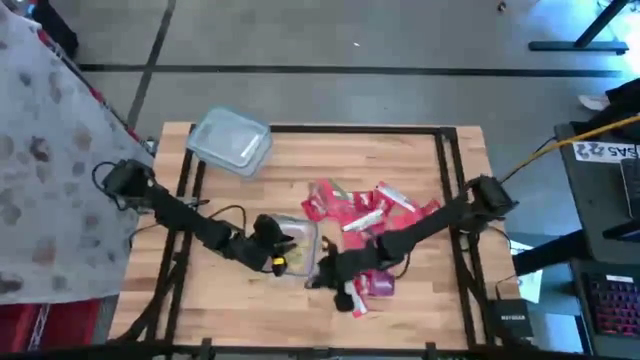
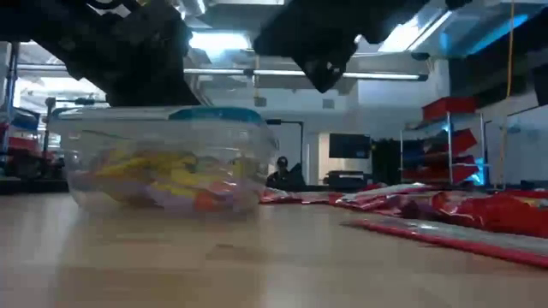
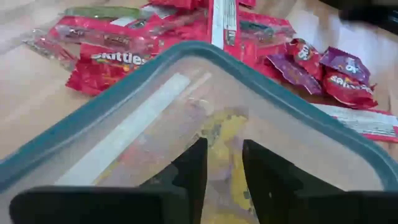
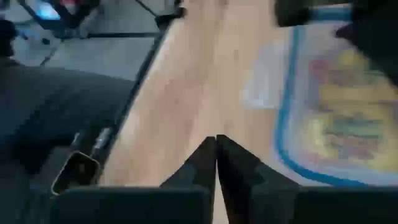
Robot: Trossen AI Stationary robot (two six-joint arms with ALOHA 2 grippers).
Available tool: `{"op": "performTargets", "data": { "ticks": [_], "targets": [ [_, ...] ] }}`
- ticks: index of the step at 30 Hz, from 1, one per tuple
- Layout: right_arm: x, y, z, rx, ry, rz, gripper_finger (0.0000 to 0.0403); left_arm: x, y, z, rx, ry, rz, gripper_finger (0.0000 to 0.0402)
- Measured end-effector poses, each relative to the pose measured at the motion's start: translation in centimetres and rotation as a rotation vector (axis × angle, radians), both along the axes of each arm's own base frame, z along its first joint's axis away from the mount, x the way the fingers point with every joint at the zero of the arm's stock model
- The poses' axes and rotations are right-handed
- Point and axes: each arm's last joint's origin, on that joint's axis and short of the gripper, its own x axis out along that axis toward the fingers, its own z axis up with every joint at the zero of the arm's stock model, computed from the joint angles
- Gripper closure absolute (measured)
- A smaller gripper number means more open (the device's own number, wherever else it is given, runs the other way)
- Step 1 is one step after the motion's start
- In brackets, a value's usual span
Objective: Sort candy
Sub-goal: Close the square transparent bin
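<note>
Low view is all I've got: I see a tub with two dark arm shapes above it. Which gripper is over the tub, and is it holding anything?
Observer: The left gripper is over the tub. Its fingers are slightly apart above the yellow candy inside, and I see nothing pinched between them.
Operator: And the right one?
Observer: The right gripper is shut and empty, over bare table just outside the tub's rim.
Operator: Is that the only tub?
Observer: No, the high view shows a second clear tub at a table corner on the left arm's side, away from both grippers.
</note>
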Motion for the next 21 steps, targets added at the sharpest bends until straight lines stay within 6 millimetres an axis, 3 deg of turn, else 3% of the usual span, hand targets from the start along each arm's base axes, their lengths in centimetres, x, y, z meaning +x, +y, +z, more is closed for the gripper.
{"op": "performTargets", "data": {
  "ticks": [9, 21],
  "targets": [
    [0.3, -0.3, -1.8, -0.022, 0.037, -0.245, 0.0403, 0.0, 0.0, 0.0, -0.017, -0.013, 0.016, 0.0314],
    [-0.8, -2.4, -1.5, -0.263, 0.085, -0.491, 0.0403, -0.3, -0.1, -0.1, 0.024, -0.016, 0.057, 0.0314]
  ]
}}
